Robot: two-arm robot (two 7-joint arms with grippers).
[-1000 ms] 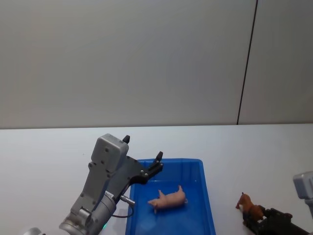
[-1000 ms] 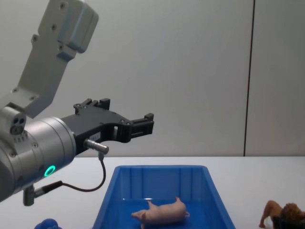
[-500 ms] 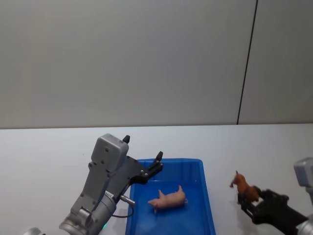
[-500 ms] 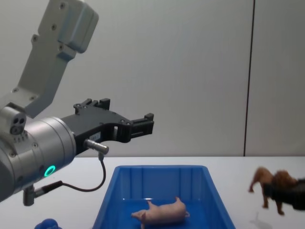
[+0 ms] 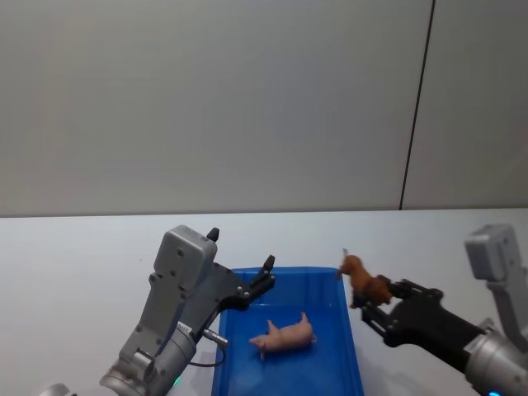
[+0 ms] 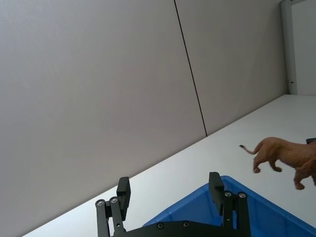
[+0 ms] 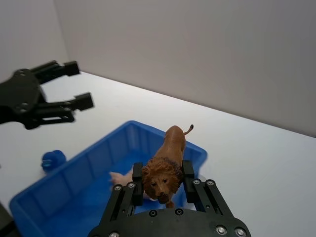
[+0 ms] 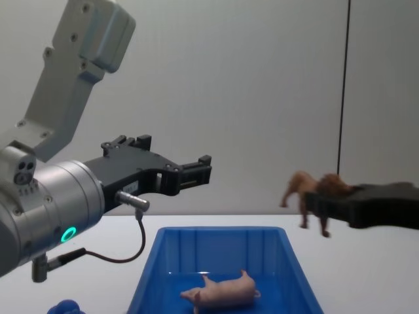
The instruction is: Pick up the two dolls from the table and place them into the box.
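Worktop (image 5: 82,247): white; pink pig (image 5: 285,336) in blue box (image 5: 289,271).
Lion (image 5: 363,285): tan, dark-maned, gripped by my right fingers (image 7: 188,172), since raised to box's far-right corner.
Left fingers (image 6: 215,183): wide.

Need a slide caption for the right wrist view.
Right gripper holds the lion above the blue box rim; pig lies inside, left gripper open beyond.
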